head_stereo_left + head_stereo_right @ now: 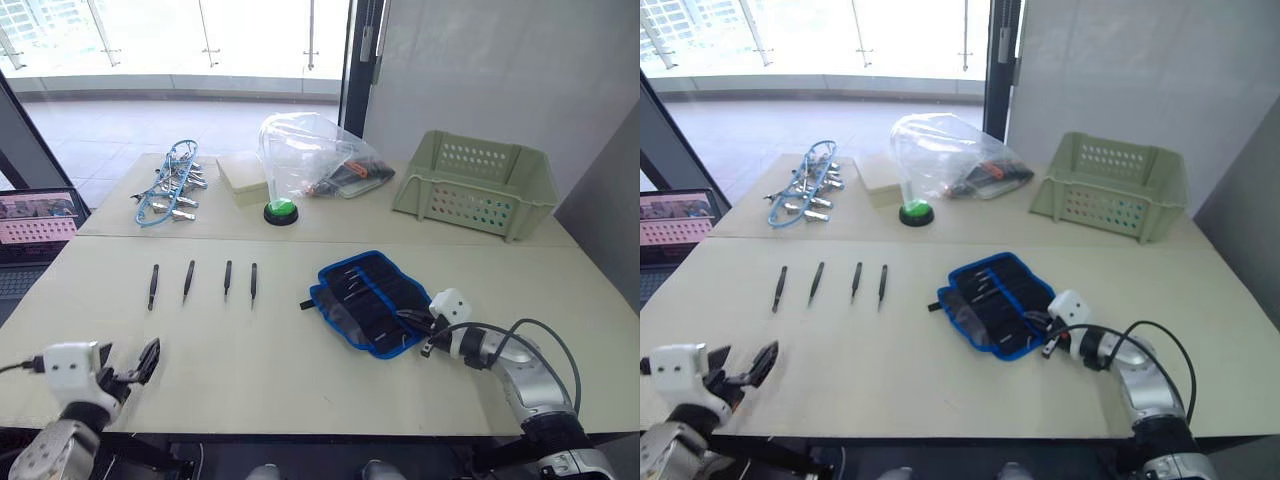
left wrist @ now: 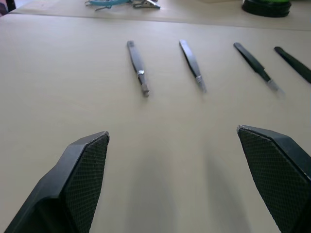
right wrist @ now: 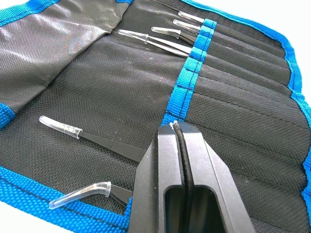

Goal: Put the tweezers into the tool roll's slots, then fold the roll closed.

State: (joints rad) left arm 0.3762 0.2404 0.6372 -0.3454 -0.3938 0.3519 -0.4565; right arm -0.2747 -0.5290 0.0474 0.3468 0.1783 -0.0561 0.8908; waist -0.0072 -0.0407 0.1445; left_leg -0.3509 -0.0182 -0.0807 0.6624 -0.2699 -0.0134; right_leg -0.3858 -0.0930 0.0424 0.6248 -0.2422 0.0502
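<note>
Nearest us, our left tool [image 1: 148, 359] hovered wide open by the table's [image 1: 300, 360] near-left corner. Our right tool [image 3: 177, 130], fingers pressed together, rested on the tool roll [image 1: 368, 300], open flat toward the near-right. We judged the task partly done: four tweezers [image 1: 190, 279] lay loose mid-left. Its wrist view revealed capped tips already in the slots [image 3: 233, 92].

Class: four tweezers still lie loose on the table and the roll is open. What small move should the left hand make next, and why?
Probably reach forward and close on the nearest of the tweezers. The left hand sits open just short of that row, holding nothing, while the right hand is shut over the tool roll, which lies unfolded.
</note>
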